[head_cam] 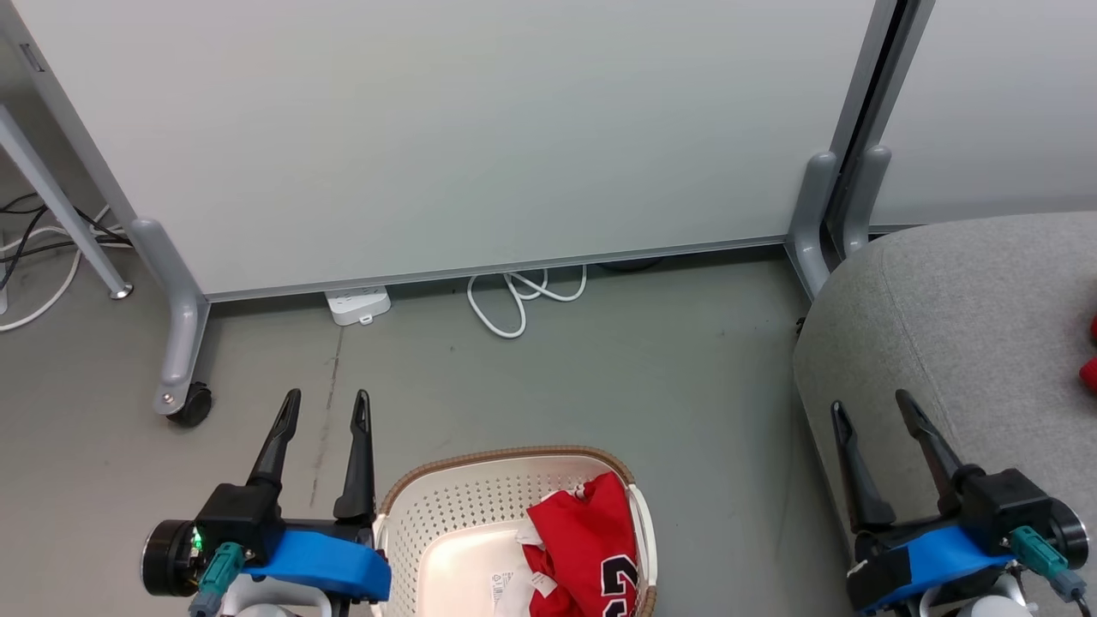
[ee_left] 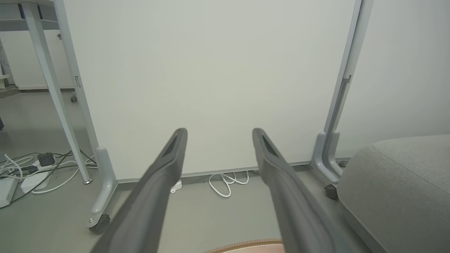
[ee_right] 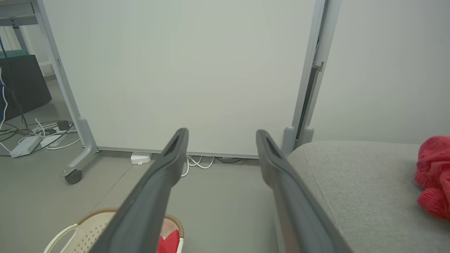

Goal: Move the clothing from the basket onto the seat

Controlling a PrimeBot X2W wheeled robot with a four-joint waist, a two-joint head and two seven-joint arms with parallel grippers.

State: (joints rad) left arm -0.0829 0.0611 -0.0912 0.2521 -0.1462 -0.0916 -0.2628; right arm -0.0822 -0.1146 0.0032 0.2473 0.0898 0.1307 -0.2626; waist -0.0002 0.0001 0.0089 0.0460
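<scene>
**Progress check: partly done, jersey left to move**

Status: crumpled red fabric bundle (ee_right: pixel 434 175) lies on top of large grey fabric-upholstered sofa (head_cam: pixel 968 326), toward robot's right, well apart from sofa's rounded near-left edge. Judged as one garment delivered; can't tell which item.

Red fabric jersey (head_cam: pixel 587 548) w/ black white-outlined numerals sits in cream-white perforated plastic laundry basket (head_cam: pixel 463 506) w/ brown woven-look rim. It is bunched against basket's right wall; left part of basket bottom is bare. Near end of basket is cut off in head view, so can't tell if more lies there.

Left end effector (head_cam: pixel 328 398): fingers spread wide, nothing between them, just beside basket's far-left corner, over grey floor (head_cam: pixel 600 368).
Right end effector (head_cam: pixel 867 401): likewise wide and empty, at sofa's left edge, well apart from bundle.

Left to do (est.): reach into basket, grip jersey, carry to sofa, release. Approx halfway, if jersey is the last piece.
</scene>
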